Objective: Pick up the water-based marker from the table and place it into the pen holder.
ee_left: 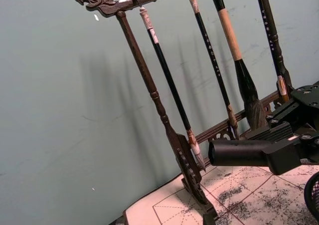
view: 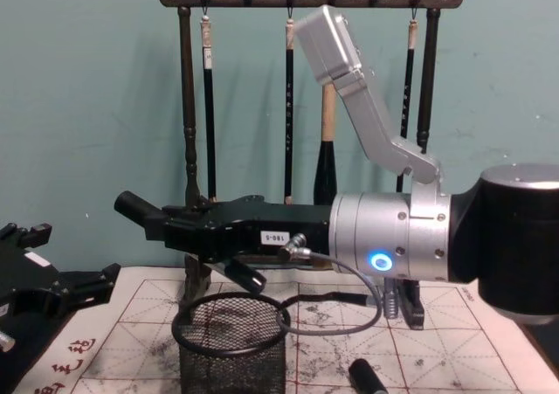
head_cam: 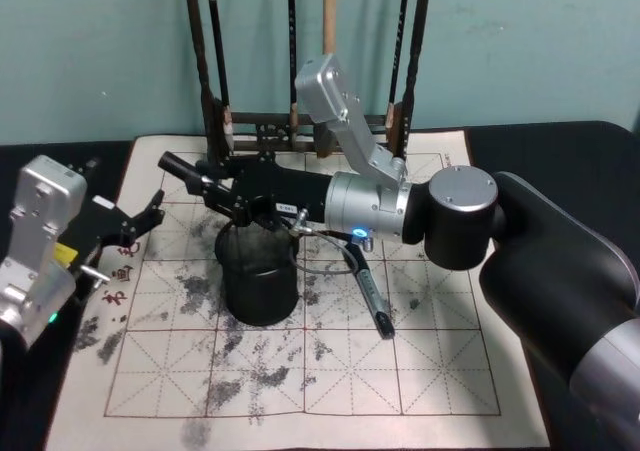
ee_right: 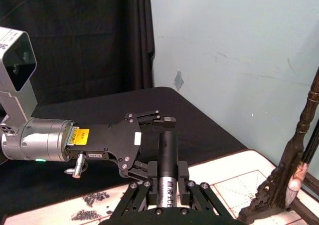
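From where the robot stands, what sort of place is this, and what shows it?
Likely a calligraphy desk used as a robot test bench: wooden brush rack, ink-blotted gridded paper, mesh pen holder. The right gripper holds a marker above the holder; the left gripper hangs open by the paper's edge.

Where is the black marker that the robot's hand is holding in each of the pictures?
Head view: the marker sticks out of the right gripper, up and left of the cup.
Left wrist view: lying level, in front of the brush rack.
Right wrist view: clamped in the right gripper, left gripper behind it.
Chest view: left of middle, up and left of the cup.
Shared landmark: the brush rack is in all four.
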